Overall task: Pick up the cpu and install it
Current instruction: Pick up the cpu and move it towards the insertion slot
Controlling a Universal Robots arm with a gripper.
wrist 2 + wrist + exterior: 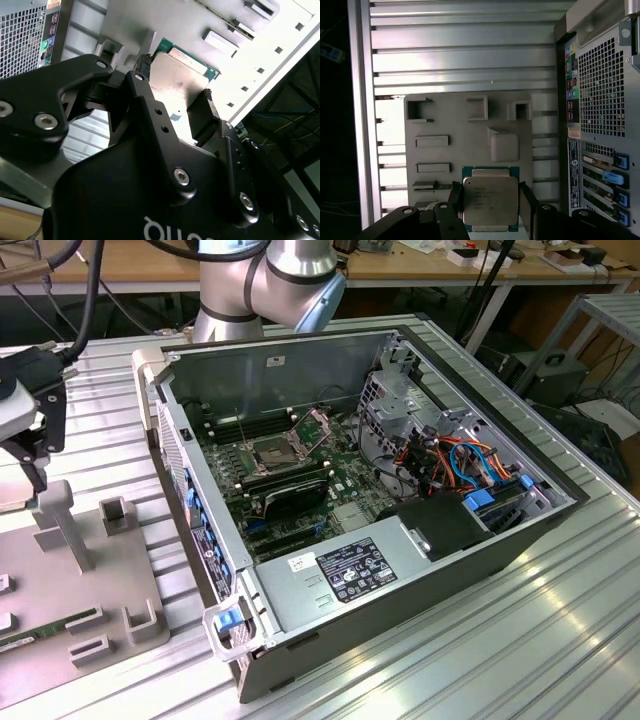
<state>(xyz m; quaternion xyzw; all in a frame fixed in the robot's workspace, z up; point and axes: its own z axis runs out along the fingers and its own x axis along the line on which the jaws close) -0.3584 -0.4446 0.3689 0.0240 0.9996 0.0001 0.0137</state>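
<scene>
jaws closed on the cpu, well apart from the socket

the jaws of the gripper [491, 195] stand narrowed onto the cpu [490, 202], its fingers [456, 196] pressing two opposite edges and the metal top facing the first wrist view. we see the chip held above the grey fixture plate [110, 570], which lies on the ribbed table [500, 650] by the table's edge at the exterior view's left, just beside the open computer case [400, 570]. the socket [272, 452] sits on the board inside the case, well apart from the chip. we judge the hold thin: only the edges are pinched, so a jolt could tilt or drop the chip. the case wall stands between the two, and a clipped rim or a rotated chip would likely damage the socket's contacts.
</scene>
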